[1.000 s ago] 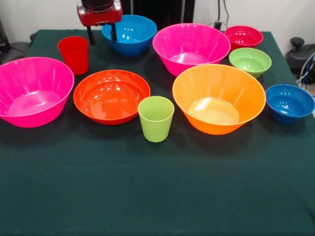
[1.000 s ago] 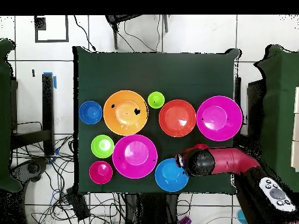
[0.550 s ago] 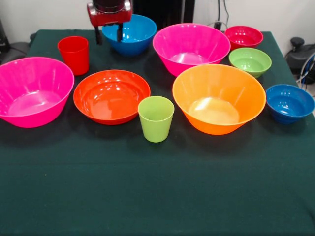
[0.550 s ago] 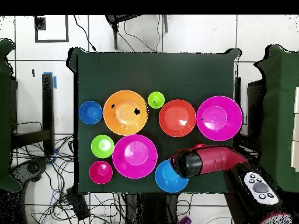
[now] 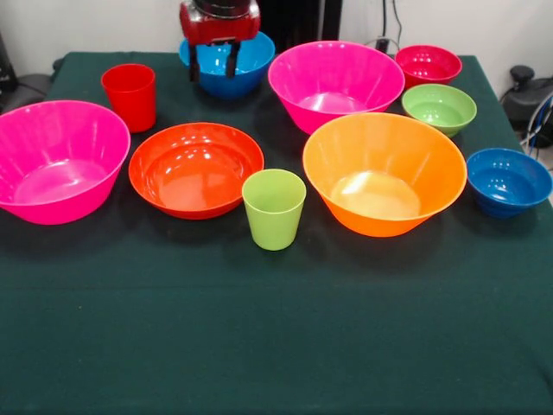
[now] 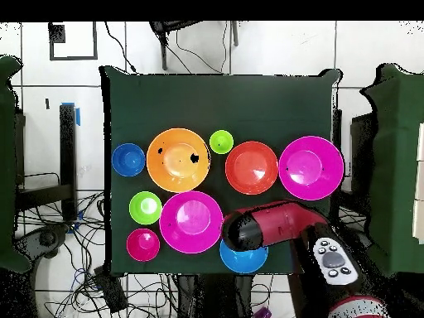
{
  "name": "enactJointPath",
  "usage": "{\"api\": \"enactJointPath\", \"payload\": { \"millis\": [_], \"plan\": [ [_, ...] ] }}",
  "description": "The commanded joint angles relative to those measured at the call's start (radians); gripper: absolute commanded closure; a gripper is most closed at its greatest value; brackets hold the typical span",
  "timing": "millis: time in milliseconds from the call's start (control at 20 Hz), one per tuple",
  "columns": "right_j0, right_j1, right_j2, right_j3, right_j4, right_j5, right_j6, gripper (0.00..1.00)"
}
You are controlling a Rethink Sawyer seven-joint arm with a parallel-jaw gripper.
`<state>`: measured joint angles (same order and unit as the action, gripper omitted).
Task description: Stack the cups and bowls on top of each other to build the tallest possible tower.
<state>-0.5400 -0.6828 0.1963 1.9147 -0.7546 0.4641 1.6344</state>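
The claw [image 5: 213, 67] hangs at the top of the front view, just in front of the light blue bowl [image 5: 246, 59], its two dark fingers [image 5: 195, 69] spread apart and empty, the tips reaching down to about the bowl's rim. In the overhead view the red arm [image 6: 281, 225] reaches in from the lower right and covers the upper part of that bowl.

Nothing is stacked; every piece sits separately on the dark green desk [image 5: 276, 346]. In the front view the red cup [image 5: 130, 95] stands upright at upper left, with one big pink bowl [image 5: 56, 160] below it at the left edge. The red-orange bowl [image 5: 196, 169] sits left of centre, the lime green cup [image 5: 274, 208] just beside its lower right rim. The orange bowl [image 5: 384, 173] lies right of centre, with the second big pink bowl [image 5: 336, 85] above it. Down the right side come the small magenta-red bowl [image 5: 428, 65], the green bowl [image 5: 439, 108] and the dark blue bowl [image 5: 508, 181].
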Motion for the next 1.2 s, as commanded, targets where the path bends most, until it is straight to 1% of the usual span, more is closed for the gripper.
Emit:
{"api": "enactJointPath", "payload": {
  "millis": [50, 100, 150, 200, 250, 300, 350, 450, 500, 550, 600, 650, 700, 750, 800, 850, 950, 1200],
  "plan": [
    [0.105, -0.024, -0.018, -0.043, 0.031, -0.032, 0.180, 0.00],
    [0.122, -0.026, -0.022, -0.047, 0.035, -0.035, 0.190, 0.00],
    [0.117, -0.022, -0.013, -0.069, 0.044, -0.022, 0.177, 0.00],
    [0.130, -0.025, -0.015, -0.073, 0.049, -0.020, 0.184, 0.00],
    [0.117, -0.028, -0.006, -0.092, 0.058, 0.004, 0.159, 0.00],
    [0.125, -0.031, -0.005, -0.096, 0.064, 0.013, 0.159, 0.00],
    [0.109, -0.029, 0.001, -0.109, 0.069, 0.025, 0.137, 0.00],
    [0.083, -0.025, 0.008, -0.116, 0.077, 0.031, 0.105, 0.00],
    [0.085, -0.022, 0.010, -0.119, 0.083, 0.032, 0.102, 0.00],
    [0.047, -0.010, 0.016, -0.127, 0.080, 0.025, 0.071, 0.00],
    [0.048, -0.007, 0.018, -0.131, 0.085, 0.028, 0.068, 0.00],
    [-0.008, -0.008, 0.012, -0.096, 0.061, -0.011, 0.042, 0.00],
    [-0.015, -0.008, 0.016, -0.091, 0.063, -0.013, 0.038, 0.00],
    [-0.064, -0.007, 0.023, -0.080, 0.051, -0.026, 0.009, 0.00],
    [-0.077, -0.007, 0.034, -0.075, 0.054, -0.027, 0.003, 0.00],
    [-0.122, -0.016, 0.050, -0.058, 0.053, -0.032, -0.023, 0.00],
    [-0.144, -0.015, 0.067, -0.047, 0.048, -0.035, -0.026, 0.00],
    [-0.161, -0.025, 0.082, -0.036, 0.032, -0.026, -0.020, 0.00]
  ]
}}
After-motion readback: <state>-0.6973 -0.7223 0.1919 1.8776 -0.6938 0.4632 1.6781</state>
